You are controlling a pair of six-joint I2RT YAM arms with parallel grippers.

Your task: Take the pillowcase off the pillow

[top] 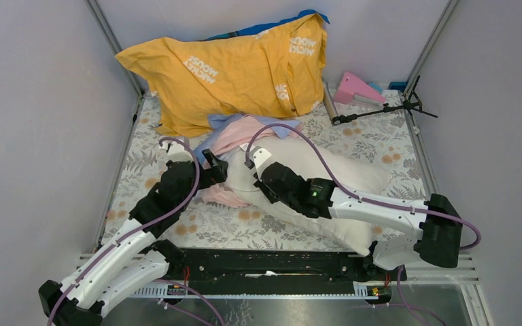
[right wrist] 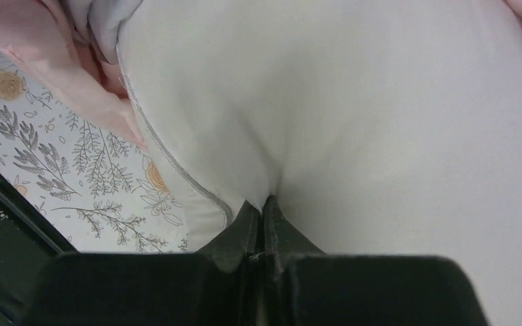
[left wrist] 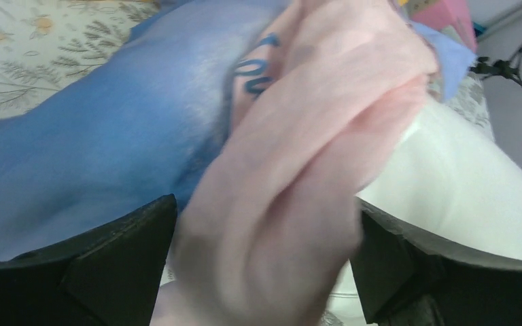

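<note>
- My right gripper (right wrist: 264,204): jaws closed, pinching a fold of the pillow (right wrist: 380,102), which lies mid-worktop (top: 374,142), towards the right edge.
- My left gripper (left wrist: 265,227): jaws wide, with the pillowcase (left wrist: 312,115) bunched between them, ungripped.
- Pillowcase gathered at the pillow's far-left end; most of the pillow is bare.
- Judgement: final pull-off in hand. Next, the left jaws must close on the pink bunch and draw it leftwards while the right anchors.

My right jaws rested on the pillow (top: 370,178) on the desk (top: 136,170); my left jaws sat against the pink pillowcase (top: 234,139).
</note>
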